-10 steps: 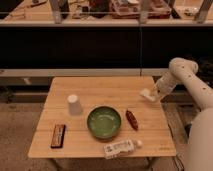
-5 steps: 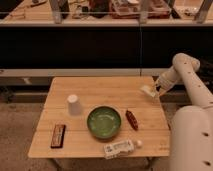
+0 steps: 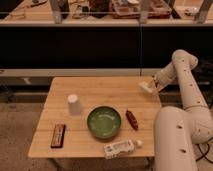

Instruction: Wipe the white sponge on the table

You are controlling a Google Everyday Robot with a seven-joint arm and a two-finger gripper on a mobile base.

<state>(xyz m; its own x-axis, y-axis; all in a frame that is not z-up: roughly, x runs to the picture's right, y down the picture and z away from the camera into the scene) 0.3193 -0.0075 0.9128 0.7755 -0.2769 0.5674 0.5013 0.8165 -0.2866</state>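
Observation:
The white sponge (image 3: 145, 86) is a small off-white block at the far right edge of the table (image 3: 107, 90), a light wooden top made of planks. My gripper (image 3: 150, 87) reaches in from the right on the white arm and is shut on the sponge, holding it up above the tabletop near the far right corner. The arm's big white links fill the lower right of the camera view and hide the table's near right corner.
A white upturned cup (image 3: 74, 104) stands left of centre. A green bowl (image 3: 104, 121) sits mid-table, with a red-brown item (image 3: 132, 120) to its right. A white labelled bottle (image 3: 120, 147) lies at the front edge, a dark bar (image 3: 58, 135) front left. Shelving stands behind.
My gripper and the sponge have moved toward the far edge of the table along its right side. The other things have not moved.

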